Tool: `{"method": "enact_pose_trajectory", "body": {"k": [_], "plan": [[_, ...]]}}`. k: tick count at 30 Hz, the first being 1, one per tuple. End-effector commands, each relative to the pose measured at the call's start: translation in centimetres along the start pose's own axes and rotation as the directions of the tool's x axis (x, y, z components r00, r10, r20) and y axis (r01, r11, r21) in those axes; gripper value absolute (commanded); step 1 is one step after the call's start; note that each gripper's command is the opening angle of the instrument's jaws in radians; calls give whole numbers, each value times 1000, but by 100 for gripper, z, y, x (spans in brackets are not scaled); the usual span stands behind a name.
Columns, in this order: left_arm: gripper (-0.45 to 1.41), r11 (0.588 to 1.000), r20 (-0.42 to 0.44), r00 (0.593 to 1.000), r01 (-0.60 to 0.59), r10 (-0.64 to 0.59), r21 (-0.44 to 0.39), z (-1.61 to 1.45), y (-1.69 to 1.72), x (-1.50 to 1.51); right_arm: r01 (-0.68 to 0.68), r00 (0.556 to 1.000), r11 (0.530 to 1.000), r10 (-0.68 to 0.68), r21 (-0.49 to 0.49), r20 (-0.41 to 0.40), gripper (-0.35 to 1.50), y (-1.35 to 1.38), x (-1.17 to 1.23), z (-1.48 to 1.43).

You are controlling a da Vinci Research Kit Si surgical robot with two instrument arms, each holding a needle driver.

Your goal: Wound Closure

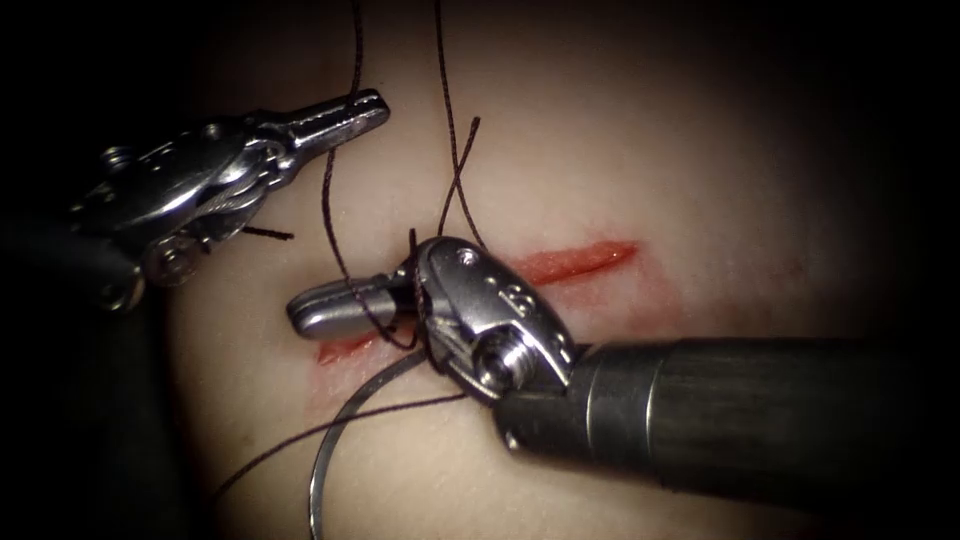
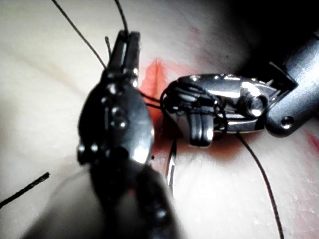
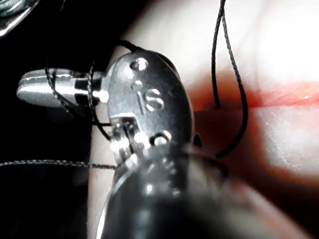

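Needle (image 1: 340,440) first, nearest the camera: it lies loose on the tissue (image 1: 700,180) on the near side of the cut (image 1: 580,262), its curve arcing up toward the right tool, held by neither arm and, as far as I can see, not in the tissue. Thread (image 1: 330,200) trails off beside it across the pale skin.

Right tool (image 1: 330,308) next, shaft coming in low from the right and lying over the middle of the cut. Its fingers (image 1: 325,310) look closed, pointing left, with turns of thread looped around them; whether they pinch a strand I cannot tell. My reading: wraps sitting on the fingers like that suit knot work right over the wound.

Red fluid (image 1: 345,348) marks the cut's left end just under those fingers, and the open red line runs on to the right.

Farther back, two strands rise from the cut and cross, a short cut end (image 1: 470,130) sticking up.

Farthest, the left tool (image 1: 355,108) hovers left of the cut, fingers closed, a strand running up past them; the left wrist view suggests it grips that strand, probably to hold the line up and clear.
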Motion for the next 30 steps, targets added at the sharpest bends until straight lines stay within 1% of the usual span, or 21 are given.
{"method": "enact_pose_trajectory", "body": {"k": [1, 5, 6, 10, 12, 13, 14, 15, 16, 19, 20, 22, 24, 26, 29, 30], "plan": [[-45, 1000, 19, 1000, -4, 3, 17, 4, -2, -9, -53, 996, 997, 49, -56, -68, -35, 0, 12, 21], [-45, 999, 54, 998, -15, 13, 32, -2, -2, -18, -81, 984, 988, 59, -132, -167, -35, -2, 33, 29], [-45, 999, 62, 998, -16, 14, 35, -4, -1, -19, -58, 983, 988, 31, -146, -180, -35, -2, 37, 28], [-45, 999, 98, 995, -18, 14, 47, -12, 5, -20, 37, 984, 988, -63, -152, -168, -35, 1, 56, 19], [-45, 998, 119, 993, -21, 14, 58, -14, 6, -21, 82, 978, 982, -111, -168, -174, -35, 6, 60, 14], [-45, 997, 162, 987, -22, 9, 75, -17, 9, -24, 221, 951, 951, -259, -214, -170, -35, 13, 63, 9], [-45, 997, 162, 987, -22, 9, 75, -17, 9, -24, 221, 951, 951, -259, -214, -170, -35, 13, 63, 9], [-45, 996, 176, 984, -13, -2, 84, -19, 10, -25, 265, 938, 924, -313, -276, -147, -35, 15, 64, 9], [-45, 996, 188, 982, -4, -14, 92, -20, 11, -26, 303, 926, 885, -361, -352, -110, -35, 15, 65, 9], [-45, 993, 228, 973, 1, -27, 116, -24, 16, -28, 346, 915, 815, -403, -466, -26, -35, 14, 66, 8], [-45, 993, 232, 972, 0, -28, 120, -24, 18, -29, 357, 914, 790, -406, -498, 10, -35, 14, 66, 8], [-45, 993, 236, 971, 3, -31, 120, -23, 21, -28, 352, 921, 759, -385, -547, 58, -35, 15, 64, 8], [-45, 994, 241, 970, 7, -34, 110, -21, 24, -28, 347, 927, 732, -364, -587, 94, -35, 16, 61, 7], [-45, 995, 244, 969, 12, -37, 104, -18, 29, -27, 343, 932, 693, -335, -634, 139, -35, 18, 58, 7], [-45, 995, 246, 968, 15, -39, 100, -16, 35, -28, 343, 935, 636, -302, -692, 186, -35, 20, 55, 4], [-45, 995, 247, 968, 16, -40, 98, -15, 37, -28, 328, 940, 622, -286, -711, 183, -35, 21, 55, 4]]}}
